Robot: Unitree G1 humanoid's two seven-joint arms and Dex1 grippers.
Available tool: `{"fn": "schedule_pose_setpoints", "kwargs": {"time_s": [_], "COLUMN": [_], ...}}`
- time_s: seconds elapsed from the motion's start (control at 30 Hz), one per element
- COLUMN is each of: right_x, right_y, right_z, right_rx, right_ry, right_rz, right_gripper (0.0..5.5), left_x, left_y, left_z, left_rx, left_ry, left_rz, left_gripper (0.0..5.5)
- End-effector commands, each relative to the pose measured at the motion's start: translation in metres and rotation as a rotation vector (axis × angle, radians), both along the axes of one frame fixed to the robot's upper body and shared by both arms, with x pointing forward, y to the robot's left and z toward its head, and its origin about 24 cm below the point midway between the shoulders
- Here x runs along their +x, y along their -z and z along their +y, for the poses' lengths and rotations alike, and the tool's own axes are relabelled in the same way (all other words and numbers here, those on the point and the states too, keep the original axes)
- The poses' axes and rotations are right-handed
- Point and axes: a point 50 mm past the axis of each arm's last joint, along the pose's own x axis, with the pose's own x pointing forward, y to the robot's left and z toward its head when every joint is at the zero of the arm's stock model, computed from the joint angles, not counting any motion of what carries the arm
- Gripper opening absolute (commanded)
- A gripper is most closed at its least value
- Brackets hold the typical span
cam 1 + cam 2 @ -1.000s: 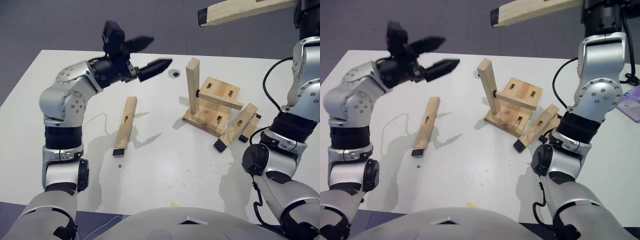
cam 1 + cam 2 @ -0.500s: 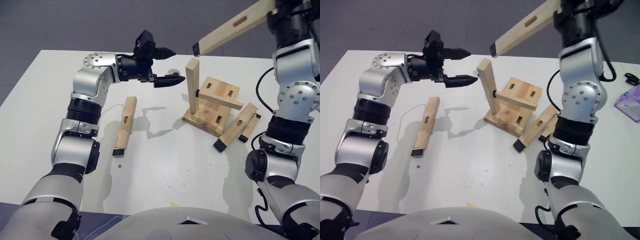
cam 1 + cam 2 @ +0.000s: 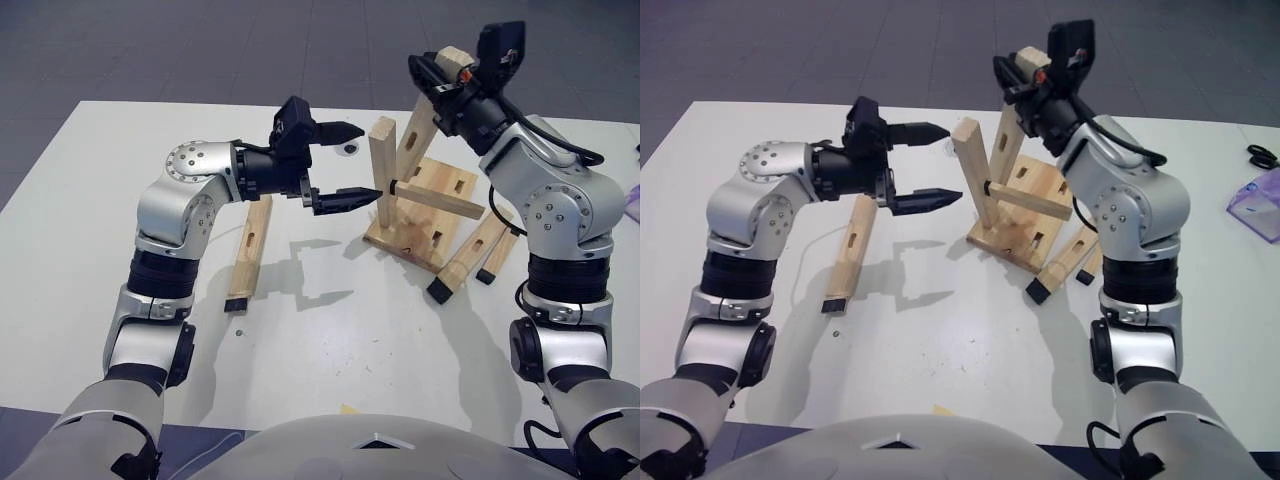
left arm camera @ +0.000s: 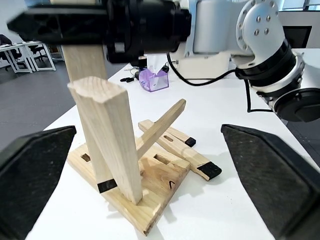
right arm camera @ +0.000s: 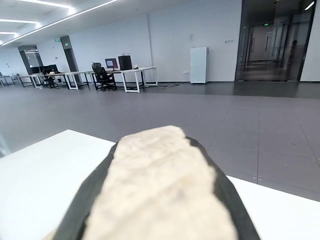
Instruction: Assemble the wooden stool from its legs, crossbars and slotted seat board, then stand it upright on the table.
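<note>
The right gripper is clamped on a pale slotted wooden leg, slanting it down toward the 12 o'clock side of the square slotted seat board on the white table. The left gripper is spread wide and empty, just at 9 o'clock of the upright wooden leg standing in the board.

Coming in tilted, the held leg could jam at its slot, or knock the upright leg or the thin wooden crossbar jutting from it toward 3 o'clock. With nothing bracing the board, it may skid or tip.

A loose wooden leg lies at the board's 9 o'clock, and two more wooden pieces rest by its 4 o'clock edge, probably clear of the insertion
</note>
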Motion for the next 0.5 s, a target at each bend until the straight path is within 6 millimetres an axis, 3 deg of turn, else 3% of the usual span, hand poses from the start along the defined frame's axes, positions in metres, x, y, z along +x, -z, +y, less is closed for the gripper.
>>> {"fn": "schedule_pose_setpoints", "kwargs": {"time_s": [0.03,0.23,0.5], "right_x": [-0.006,0.0,0.029], "right_y": [-0.012,-0.015,-0.04], "right_z": [0.02,0.016,-0.06], "right_rx": [0.054,0.053,0.097], "right_ry": [-0.108,-0.049,0.439], "right_rz": [-0.001,-0.003,-0.192], "right_gripper": [1.08,1.08,1.08], "left_x": [-0.006,-0.008,0.005], "left_y": [-0.005,-0.002,-0.007], "left_z": [0.007,-0.001,-0.015], "left_rx": [-0.017,-0.018,0.042], "left_ry": [-0.01,0.013,0.085], "left_rz": [0.009,0.029,-0.035], "left_gripper": [5.4,5.4,5.4]}}
